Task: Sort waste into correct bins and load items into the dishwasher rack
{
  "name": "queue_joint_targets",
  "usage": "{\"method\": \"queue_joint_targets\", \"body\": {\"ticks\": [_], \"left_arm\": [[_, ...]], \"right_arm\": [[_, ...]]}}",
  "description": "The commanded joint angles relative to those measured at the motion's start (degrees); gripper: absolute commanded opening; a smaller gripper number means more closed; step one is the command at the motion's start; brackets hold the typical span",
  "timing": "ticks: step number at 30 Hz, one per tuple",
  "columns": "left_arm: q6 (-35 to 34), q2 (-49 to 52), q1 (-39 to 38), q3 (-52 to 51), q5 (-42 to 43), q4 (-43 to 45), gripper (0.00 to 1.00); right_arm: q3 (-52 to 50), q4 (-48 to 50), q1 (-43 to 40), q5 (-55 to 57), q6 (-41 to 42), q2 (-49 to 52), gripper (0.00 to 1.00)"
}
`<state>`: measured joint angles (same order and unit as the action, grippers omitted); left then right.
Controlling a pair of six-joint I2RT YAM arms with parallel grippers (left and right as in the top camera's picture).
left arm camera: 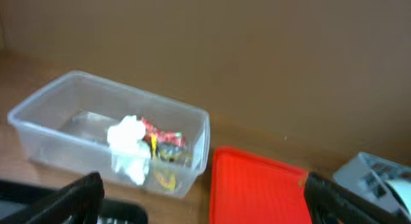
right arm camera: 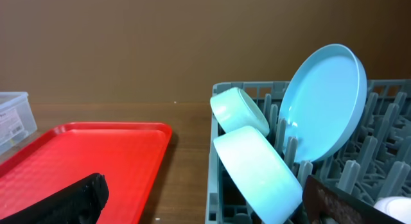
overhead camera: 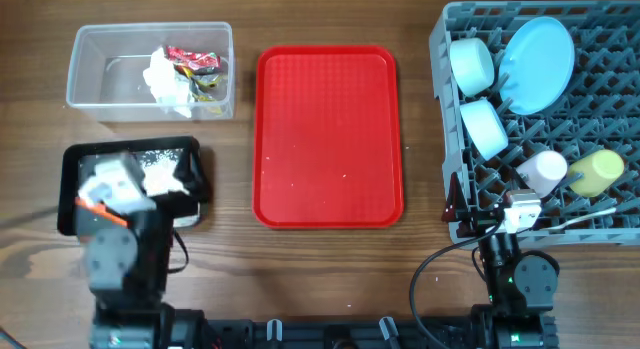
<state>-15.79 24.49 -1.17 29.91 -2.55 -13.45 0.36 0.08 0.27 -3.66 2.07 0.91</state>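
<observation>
- My left end effector [left arm camera: 204, 185] hangs at 7 o'clock with its jaws spread wide and nothing between them. The right end effector [right arm camera: 204, 185] at 5 o'clock is just as wide and just as empty.
- Under the left arm lies the black shallow rectangular tray [overhead camera: 68, 189], with white rice grains [overhead camera: 160, 179] scattered in it.
- Just beyond the right arm, the large grey plastic lattice rack [overhead camera: 440, 49] fills the 3 o'clock side. It holds a thin white plastic spoon [overhead camera: 585, 217], a small pink cup [overhead camera: 543, 169] and a small yellow cup [overhead camera: 597, 171] near me. Two light blue bowls [overhead camera: 472, 64] [overhead camera: 485, 127] and a light blue round plate [overhead camera: 538, 49] stand on edge further back.
- At centre, the flat red plastic tray [overhead camera: 328, 139] carries only a few pale specks.
- At 10 o'clock, the clear plastic rectangular tub [overhead camera: 90, 34] holds a crumpled white tissue [overhead camera: 165, 84] and red and yellow snack wrappers [overhead camera: 195, 59].
- I judge the sorting and loading all but finished. To finish well, I would lift each arm straight up before drawing back, keeping the right one clear of the rack pegs and spoon handle.
- The wooden table [overhead camera: 230, 249] is bare brown grain, and a plain brown wall [right arm camera: 128, 44] closes the far side.
</observation>
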Motion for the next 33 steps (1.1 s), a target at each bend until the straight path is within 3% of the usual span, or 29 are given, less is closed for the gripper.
{"method": "queue_joint_targets", "body": {"ticks": [1,6,13,33], "left_arm": [[-3.0,-11.6,2.6,-17.0,3.6,12.2,1.0],[-5.7,-19.4,3.4,-29.4,3.6,23.2,1.0],[-4.0,-24.3,5.4,-29.6,3.7,9.0,1.0],[-4.0,-24.1,5.5,-29.6,3.8,9.1,1.0]], "right_arm": [[-0.1,0.2,-0.2,-0.9,-0.5,-0.5,1.0],[-0.1,0.3,-0.2,-0.9,-0.5,-0.5,1.0],[-0.1,0.3,-0.2,-0.9,-0.5,-0.5,1.0],[-0.1,0.3,-0.2,-0.9,-0.5,-0.5,1.0]]}}
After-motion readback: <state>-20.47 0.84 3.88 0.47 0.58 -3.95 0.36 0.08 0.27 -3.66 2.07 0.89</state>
